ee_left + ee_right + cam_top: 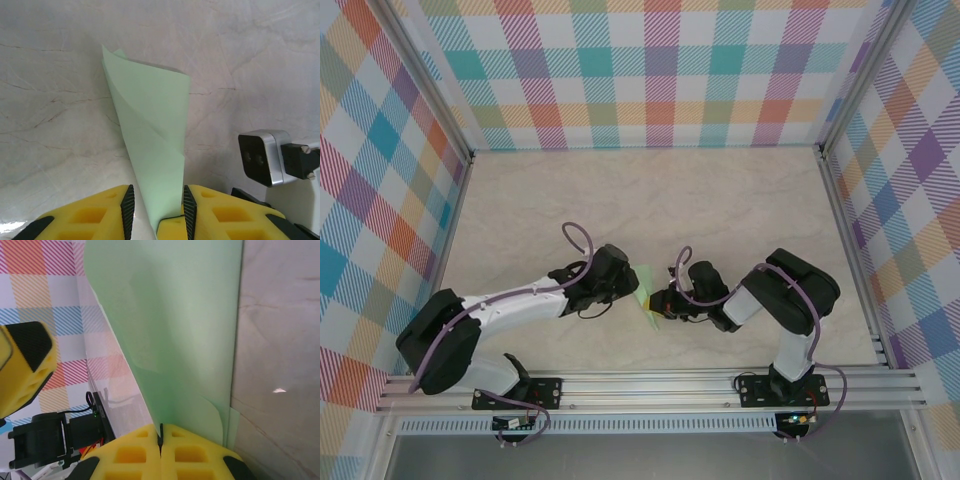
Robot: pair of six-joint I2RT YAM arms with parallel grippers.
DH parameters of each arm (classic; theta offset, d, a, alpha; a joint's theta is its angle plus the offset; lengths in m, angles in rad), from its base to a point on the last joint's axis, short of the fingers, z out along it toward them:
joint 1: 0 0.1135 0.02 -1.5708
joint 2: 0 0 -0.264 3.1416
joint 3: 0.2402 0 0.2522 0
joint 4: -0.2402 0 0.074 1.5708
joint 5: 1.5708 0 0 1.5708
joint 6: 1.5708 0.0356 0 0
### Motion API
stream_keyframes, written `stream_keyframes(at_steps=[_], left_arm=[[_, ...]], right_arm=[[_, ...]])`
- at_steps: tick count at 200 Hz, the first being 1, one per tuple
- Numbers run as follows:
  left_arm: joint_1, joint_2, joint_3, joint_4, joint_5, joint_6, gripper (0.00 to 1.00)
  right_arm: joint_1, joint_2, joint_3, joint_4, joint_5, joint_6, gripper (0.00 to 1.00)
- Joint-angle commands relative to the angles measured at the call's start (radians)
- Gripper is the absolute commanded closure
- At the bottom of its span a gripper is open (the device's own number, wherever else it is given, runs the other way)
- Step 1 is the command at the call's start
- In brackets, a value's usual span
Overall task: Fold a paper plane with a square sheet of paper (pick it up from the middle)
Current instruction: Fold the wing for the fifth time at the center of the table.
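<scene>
The square sheet of paper (648,297) is pale mint green and folded over into a long tapering shape. It stands on edge between the two grippers near the table's front middle. My right gripper (161,429) is shut on the paper's (190,330) lower edge. My left gripper (158,191) is open, its pads either side of the paper (155,145), with a gap on the left side. In the top view the left gripper (626,287) and right gripper (662,300) face each other closely. A right fingertip (172,227) shows between the left jaws.
The marbled table (650,200) stretches bare behind the arms. Checkered walls (640,70) close in the back and both sides. An aluminium rail (650,385) runs along the near edge. The right wrist's camera (262,157) sits close to the left gripper.
</scene>
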Motion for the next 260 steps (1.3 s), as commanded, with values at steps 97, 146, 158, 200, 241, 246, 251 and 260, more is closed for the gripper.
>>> stream_keyframes(at_steps=[97,146,158,200,241,246,251,260], left_arm=[[0.069,0.16,0.164,-0.047,0.069,0.116,0.33],[0.144,0.364,0.401,-0.351,0.211,0.164,0.27],[0.144,0.409,0.459,-0.418,0.217,0.176,0.3],[0.144,0.45,0.493,-0.462,0.251,0.16,0.37],[0.143,0.393,0.471,-0.511,0.189,0.142,0.37],[0.142,0.381,0.468,-0.515,0.178,0.14,0.36],[0.142,0.371,0.465,-0.514,0.175,0.138,0.36],[0.142,0.368,0.464,-0.511,0.186,0.134,0.36]], right_arm=[[-0.034,-0.056,-0.019,-0.115,0.034,-0.048,0.93],[0.014,-0.126,0.069,-0.381,0.051,-0.25,0.91],[0.014,-0.127,0.06,-0.368,0.063,-0.256,0.91],[0.02,-0.16,0.062,-0.417,0.086,-0.31,0.9],[0.022,-0.17,0.065,-0.44,0.088,-0.341,0.9],[0.023,-0.17,0.064,-0.437,0.088,-0.342,0.9],[0.023,-0.169,0.064,-0.436,0.087,-0.342,0.9],[0.025,-0.168,0.064,-0.434,0.087,-0.346,0.9]])
